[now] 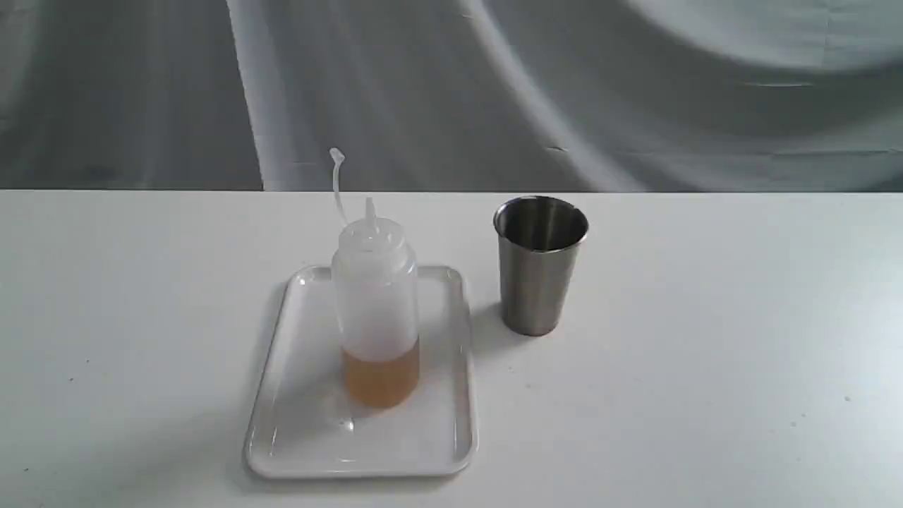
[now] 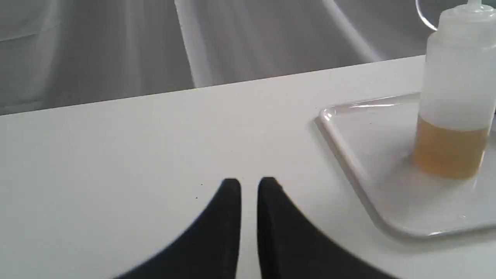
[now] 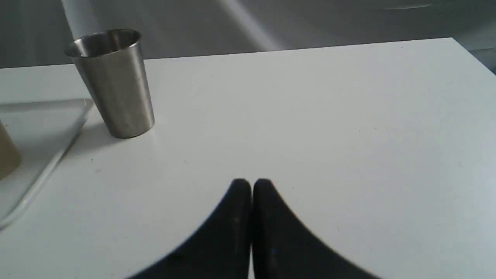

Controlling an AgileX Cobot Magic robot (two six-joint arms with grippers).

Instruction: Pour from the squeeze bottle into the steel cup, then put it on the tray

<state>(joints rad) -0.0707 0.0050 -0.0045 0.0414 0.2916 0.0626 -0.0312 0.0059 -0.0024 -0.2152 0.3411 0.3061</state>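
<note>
From my end the squeeze bottle stands upright on the tray, steel cup just beside the tray. Left gripper pinched narrow, right gripper pressed together, both empty.

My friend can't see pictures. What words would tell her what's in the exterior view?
A squeeze bottle with amber liquid at its bottom stands upright on a white tray, nozzle uncapped and cap strap sticking up. A steel cup stands on the white table just right of the tray, not touching it.
</note>
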